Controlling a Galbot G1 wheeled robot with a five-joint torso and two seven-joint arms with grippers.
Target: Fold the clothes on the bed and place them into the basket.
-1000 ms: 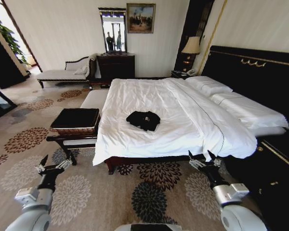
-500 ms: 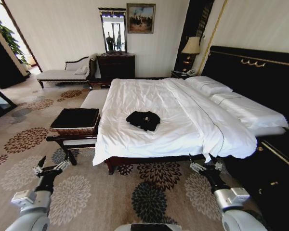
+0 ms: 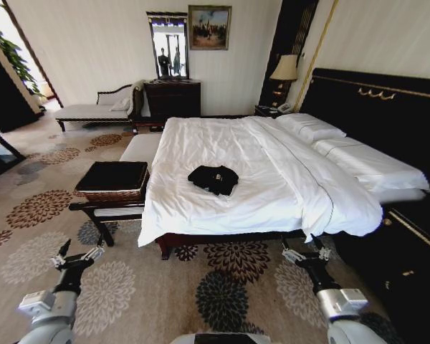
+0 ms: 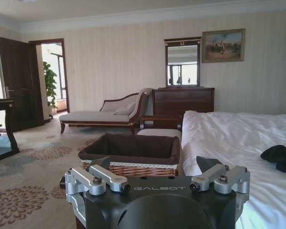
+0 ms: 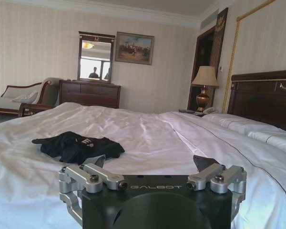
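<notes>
Nearest to me, my left hand [image 3: 77, 256] is held level, higher than the bed top, on my left, its fingers spread wide with nothing between them. My right hand [image 3: 305, 252] is held the same way on my right, close to the near corner of the bed [image 3: 201, 215], also spread wide and empty.

Just beyond my left hand is the basket [image 3: 112, 179], brown wicker with a dark lining, resting on a long low bench [image 3: 104, 209] at the foot of the bed. It looks empty, and its near rim shows in my left wrist view [image 4: 133, 164].

Farther in, the shirt [image 3: 213, 178] lies crumpled on the white duvet, roughly in the middle of the near half of the bed, well apart from both hands. My right wrist view shows it as a loose black heap [image 5: 76, 145] with some white print.

I judge the task is at its approach stage: nothing is folded, nothing is held. The next move calls for closing in on the bed's side until the shirt is within reach, then flattening it. The wide stretch of mattress between me and the shirt is the main obstacle; the bench and basket crowd my left.

The pillows lie at the headboard end of the bed; beyond it stand a lamp [image 3: 284, 69], a dresser [image 3: 172, 98] and a chaise [image 3: 97, 107].
</notes>
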